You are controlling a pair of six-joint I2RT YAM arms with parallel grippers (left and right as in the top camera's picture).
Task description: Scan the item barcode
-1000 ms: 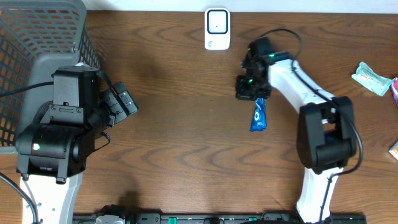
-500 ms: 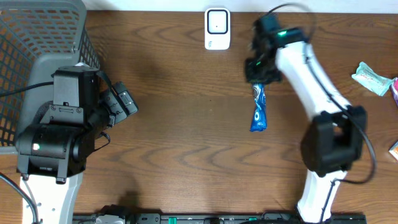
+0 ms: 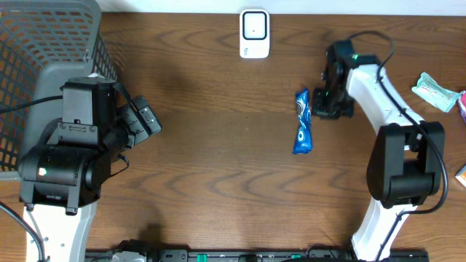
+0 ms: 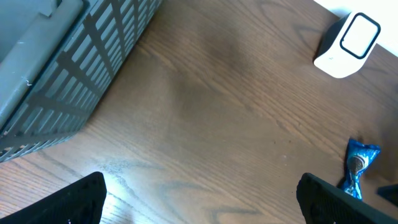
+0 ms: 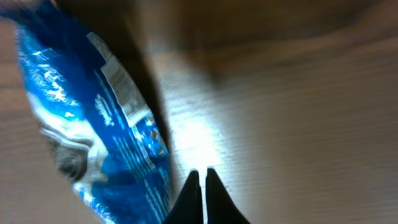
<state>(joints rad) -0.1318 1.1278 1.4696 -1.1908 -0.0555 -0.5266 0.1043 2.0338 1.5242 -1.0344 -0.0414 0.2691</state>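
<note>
Right gripper was pressed together, holding nothing. Blue packet lay on the table just at its 9 o'clock, long axis 12-to-6. I judged right arm nearer; left gripper stood spread, well apart.

The snack packet is laid right of centre on the table, the scanner behind it leftward at the far edge, the basket far left.
</note>
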